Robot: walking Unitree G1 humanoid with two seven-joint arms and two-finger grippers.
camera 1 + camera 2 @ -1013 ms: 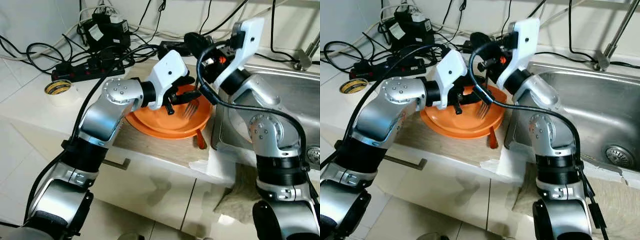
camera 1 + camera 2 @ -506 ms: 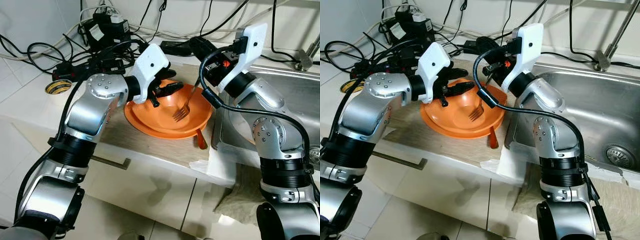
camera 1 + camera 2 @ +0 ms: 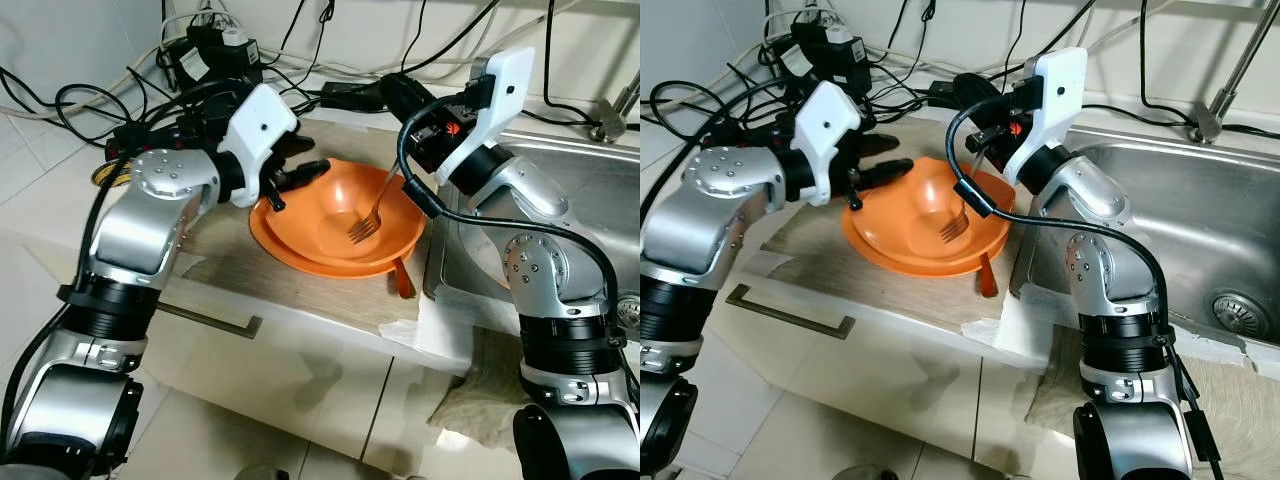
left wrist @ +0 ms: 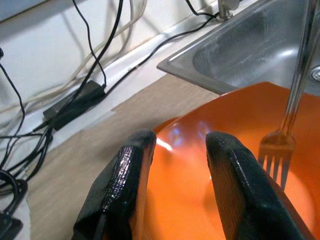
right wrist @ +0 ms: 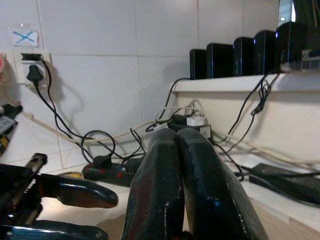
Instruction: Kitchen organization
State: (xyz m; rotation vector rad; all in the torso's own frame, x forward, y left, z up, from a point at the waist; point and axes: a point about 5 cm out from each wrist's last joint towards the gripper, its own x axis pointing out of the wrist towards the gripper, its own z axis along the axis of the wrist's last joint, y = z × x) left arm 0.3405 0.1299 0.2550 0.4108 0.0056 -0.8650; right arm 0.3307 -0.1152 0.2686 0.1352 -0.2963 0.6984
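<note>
A white kitchen counter (image 3: 60, 225) runs under a tiled wall, with a brownish mat (image 3: 300, 290) laid over it and a steel sink (image 3: 1200, 230) set in at one end. An orange bowl (image 3: 310, 225) sits on the mat, just beside the sink's rim. Behind the bowl, toward the wall, lies a tangle of black cables and a power strip (image 3: 165, 135); a roll of tape (image 3: 103, 174) lies partly hidden behind the left arm. Below the bowl, a drawer handle (image 3: 790, 312) shows on the cabinet front.

The right gripper (image 3: 400, 165) reaches in from the sink side and has its fingers pressed together on the handle of a fork (image 3: 366, 221), whose tines rest inside the bowl. The grip itself is hidden behind the wrist housing and a cable. The left gripper (image 3: 295, 178) hovers over the bowl's rim on the side away from the sink, fingers (image 4: 125, 185) apart and holding nothing. An orange handle (image 3: 401, 281) pokes out from under the bowl; what it belongs to cannot be told.
</note>
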